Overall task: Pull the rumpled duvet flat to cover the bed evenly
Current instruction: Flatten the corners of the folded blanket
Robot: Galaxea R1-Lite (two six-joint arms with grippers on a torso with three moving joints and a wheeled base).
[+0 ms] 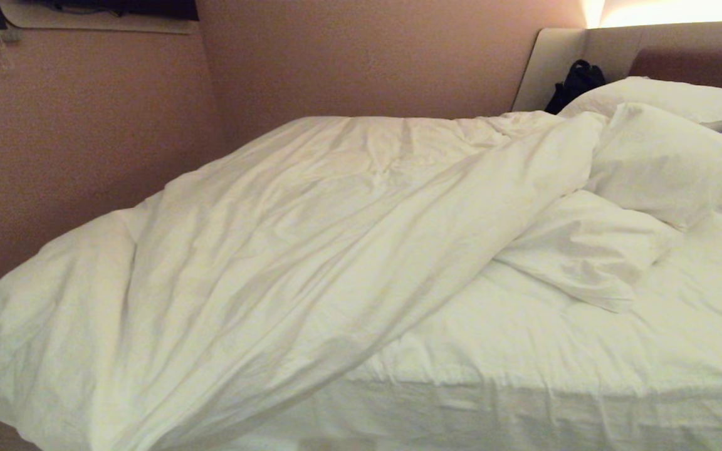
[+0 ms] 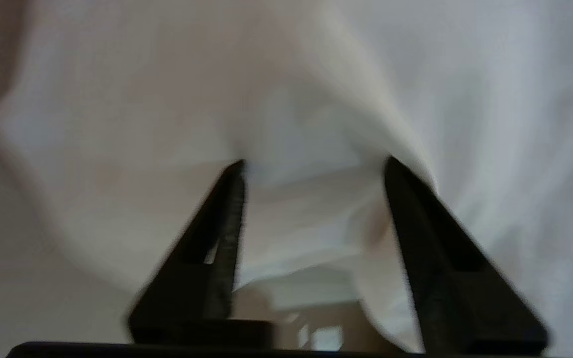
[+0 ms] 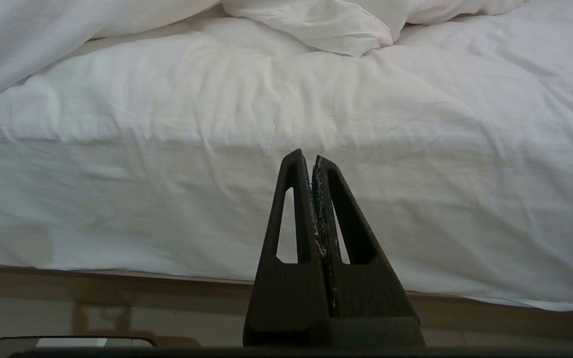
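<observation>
With left pincer [image 2: 314, 164] spread, holding nothing, against duvet [image 1: 286, 250] bunched from 12 to 8 o'clock on bed [image 1: 586, 351], regrip its edge and pull toward 4 o'clock; right pincer [image 3: 313, 159] closed, empty.

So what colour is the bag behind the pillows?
Black bag; the head view shows it best.
</observation>
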